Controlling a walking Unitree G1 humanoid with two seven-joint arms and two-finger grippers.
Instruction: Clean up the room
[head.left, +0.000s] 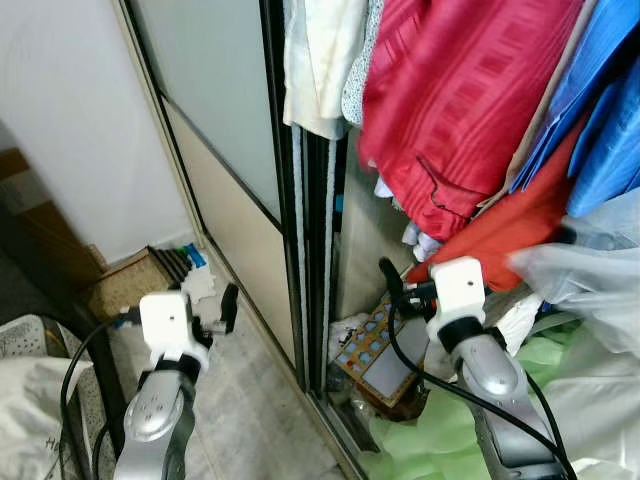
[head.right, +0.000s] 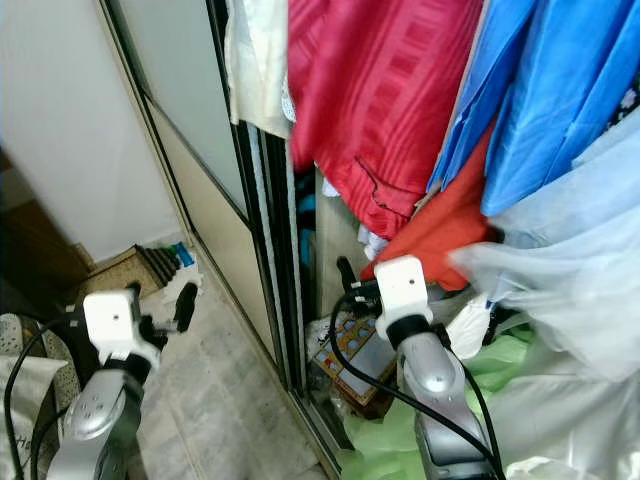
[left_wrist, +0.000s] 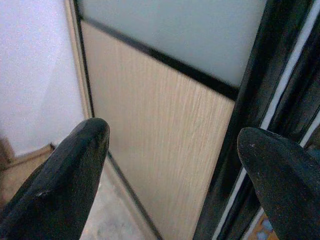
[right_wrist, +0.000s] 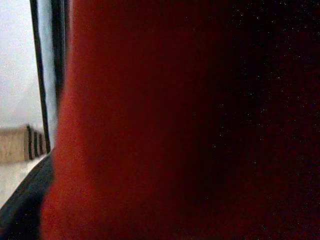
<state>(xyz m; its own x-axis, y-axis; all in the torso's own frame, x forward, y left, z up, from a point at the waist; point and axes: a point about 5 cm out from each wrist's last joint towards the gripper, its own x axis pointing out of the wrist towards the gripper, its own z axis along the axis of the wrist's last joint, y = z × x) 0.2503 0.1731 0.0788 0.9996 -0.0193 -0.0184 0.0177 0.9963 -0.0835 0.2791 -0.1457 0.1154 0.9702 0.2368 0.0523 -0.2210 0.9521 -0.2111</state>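
The robot stands before a tall sliding wardrobe door with a frosted glass upper panel and a light wood lower panel (head.left: 225, 190), framed in black. The door is pushed aside, and the open part of the wardrobe is on the robot's right. Inside hang a large red striped cloth (head.left: 450, 100), bright blue garments (head.left: 600, 110) and a cream white garment (head.left: 315, 60). Below them an orange-red cloth (head.left: 510, 225) hangs lower, and pale translucent plastic bags (head.left: 585, 275) and a light green sheet (head.left: 440, 420) lie at the bottom of the wardrobe. A flat box with a blue and brown pattern (head.left: 380, 360) lies on the wardrobe floor, just beside the door track. A woven beige mat (head.left: 125, 285) lies on the grey floor (head.left: 250, 400) near the white wall (head.left: 70, 130).

The left gripper (left_wrist: 172, 165) is raised in front of the wood panel, its fingers (left_wrist: 65, 180) wide apart and holding nothing. The right gripper (head.left: 392, 275) reaches into the wardrobe, close to the red cloth. Whether its fingers are apart or together cannot be told.
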